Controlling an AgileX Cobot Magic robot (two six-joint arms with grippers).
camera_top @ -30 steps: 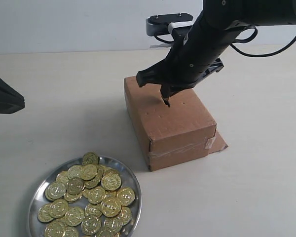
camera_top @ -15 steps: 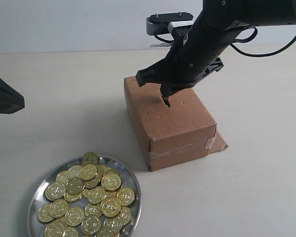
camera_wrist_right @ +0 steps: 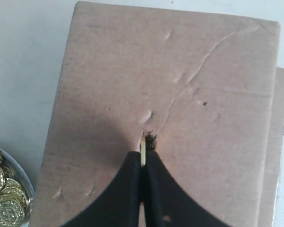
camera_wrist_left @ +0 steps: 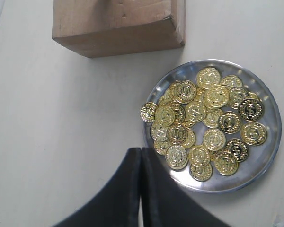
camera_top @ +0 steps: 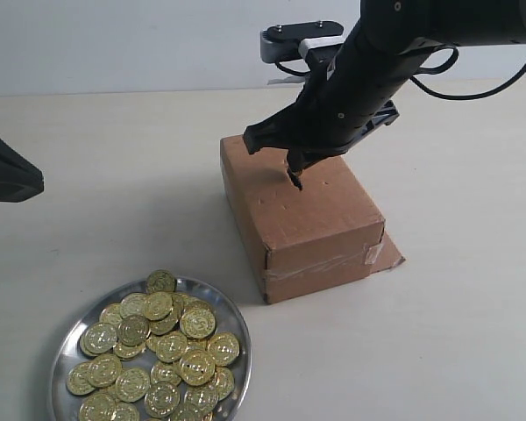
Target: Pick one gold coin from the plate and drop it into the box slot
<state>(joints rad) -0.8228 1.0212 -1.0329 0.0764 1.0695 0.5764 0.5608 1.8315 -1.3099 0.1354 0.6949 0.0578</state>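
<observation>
The brown cardboard box stands mid-table, its dimpled top filling the right wrist view. My right gripper is shut on a gold coin held edge-on, its tip at the ragged dark box slot. From outside, that right gripper points down onto the box top. The silver plate with several gold coins lies front left. My left gripper is shut and empty, hovering beside the plate; the box lies beyond.
A cardboard flap sticks out at the box's base on the right, below a taped end. One coin hangs over the plate's rim. The left arm's dark body sits at the left edge.
</observation>
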